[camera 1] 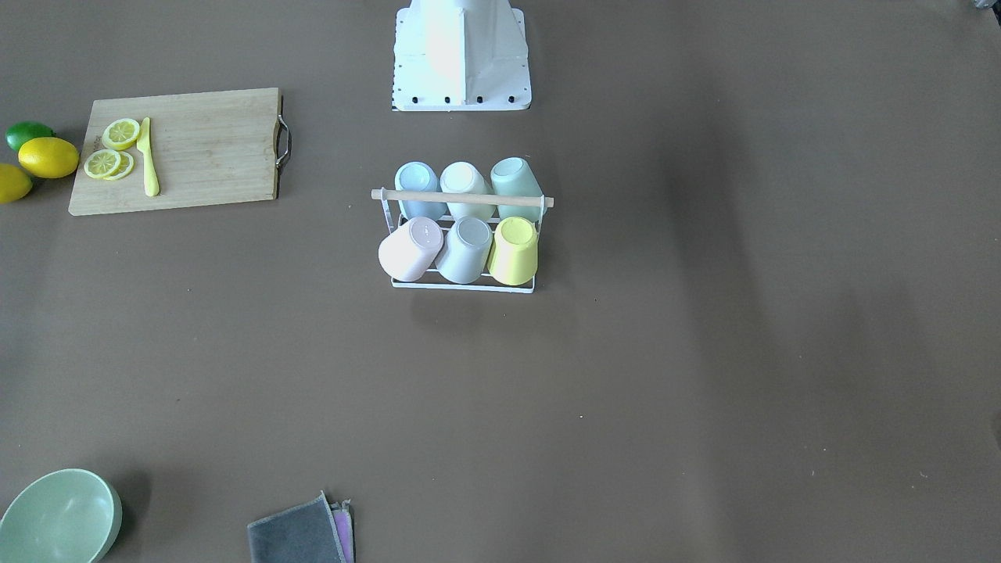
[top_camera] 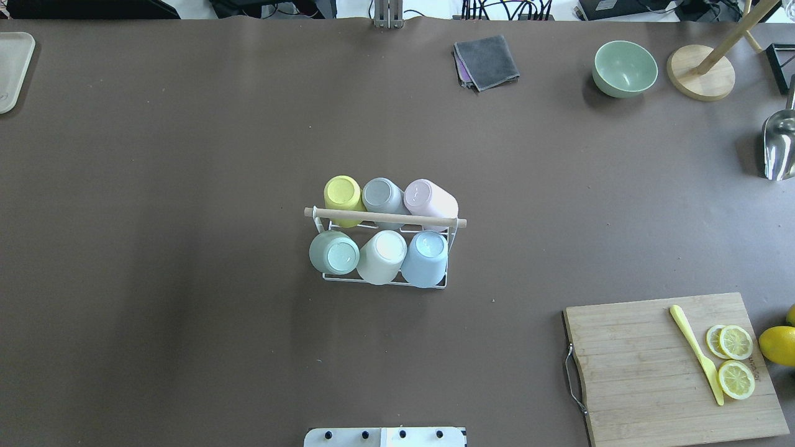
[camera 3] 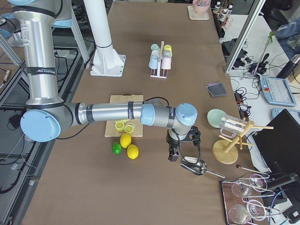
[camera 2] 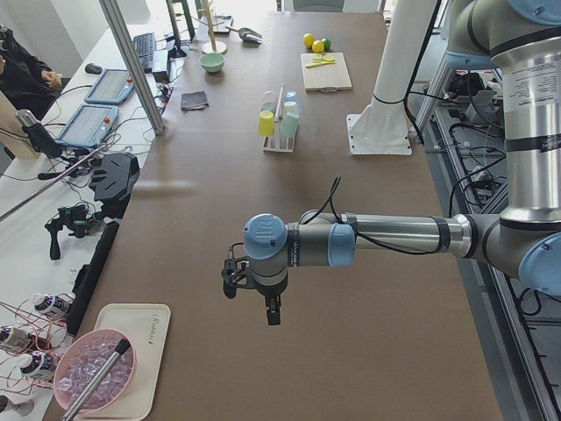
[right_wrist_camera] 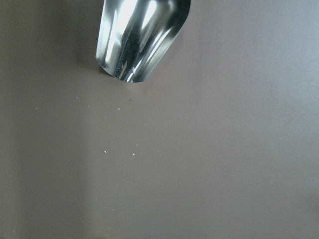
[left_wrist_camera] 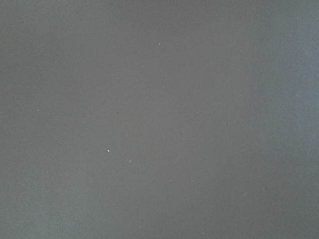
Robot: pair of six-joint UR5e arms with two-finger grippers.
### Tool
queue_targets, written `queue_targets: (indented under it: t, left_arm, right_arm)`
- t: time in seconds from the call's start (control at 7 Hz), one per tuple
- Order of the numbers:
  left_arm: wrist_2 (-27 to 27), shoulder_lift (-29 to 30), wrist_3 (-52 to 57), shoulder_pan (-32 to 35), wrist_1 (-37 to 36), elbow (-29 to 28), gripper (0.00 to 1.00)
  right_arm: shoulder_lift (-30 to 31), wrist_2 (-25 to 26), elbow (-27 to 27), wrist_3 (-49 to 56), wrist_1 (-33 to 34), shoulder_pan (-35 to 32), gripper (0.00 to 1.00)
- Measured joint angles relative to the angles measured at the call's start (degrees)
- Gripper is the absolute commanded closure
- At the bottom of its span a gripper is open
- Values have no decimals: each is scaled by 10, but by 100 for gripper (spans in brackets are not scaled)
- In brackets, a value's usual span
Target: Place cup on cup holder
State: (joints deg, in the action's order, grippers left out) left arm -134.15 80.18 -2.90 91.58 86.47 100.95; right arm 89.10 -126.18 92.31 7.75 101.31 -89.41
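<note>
The cup holder point(top_camera: 385, 218), a white wire rack with a wooden rod handle, stands at the table's middle. It also shows in the front view point(camera 1: 463, 199) and in both side views point(camera 2: 279, 118) point(camera 3: 161, 60). Several cups sit upturned on its prongs: yellow point(top_camera: 343, 192), grey point(top_camera: 382, 195), pink point(top_camera: 431, 198), green point(top_camera: 333, 254), white point(top_camera: 383, 256), blue point(top_camera: 426, 258). My left gripper point(camera 2: 252, 298) hangs over bare table far from the rack. My right gripper point(camera 3: 183, 149) hangs beside a metal scoop point(camera 3: 197, 166). I cannot tell whether either gripper is open or shut.
A cutting board point(top_camera: 646, 372) with lemon slices and a yellow knife lies on my right, with lemons point(camera 1: 48, 156) beside it. A green bowl point(top_camera: 624, 68), a grey cloth point(top_camera: 486, 61), a wooden stand point(top_camera: 700, 77) and the scoop point(right_wrist_camera: 142, 37) lie at the far right. A tray point(top_camera: 11, 68) lies far left.
</note>
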Motion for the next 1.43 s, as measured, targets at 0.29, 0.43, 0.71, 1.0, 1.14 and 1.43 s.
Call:
queue_targets:
  t: [0.29,0.43,0.71,1.0,1.14,1.43]
  left_arm:
    - [0,0,0,0,0,-2,2]
    - [0,-1,1,0,1,-4,2]
    - [0,0,2,0,3,-10,2]
    - [0,0,3,0,4,-9,2]
    - [0,1,3,0,4,-9,2]
    - [-1,3,2,0,4,-12,2]
  right_arm:
    - [3,8,-12,0,-2,-1,0]
    - [2,7,-17,-1,-4,-1,0]
    - [0,-5,-18,-15,-9,-3,0]
    - [3,-27,-21,-46,-35,-5,0]
    - [5,-30,-28,-52,-56,-5,0]
    - [8,-33,-33,-53,-72,-5,0]
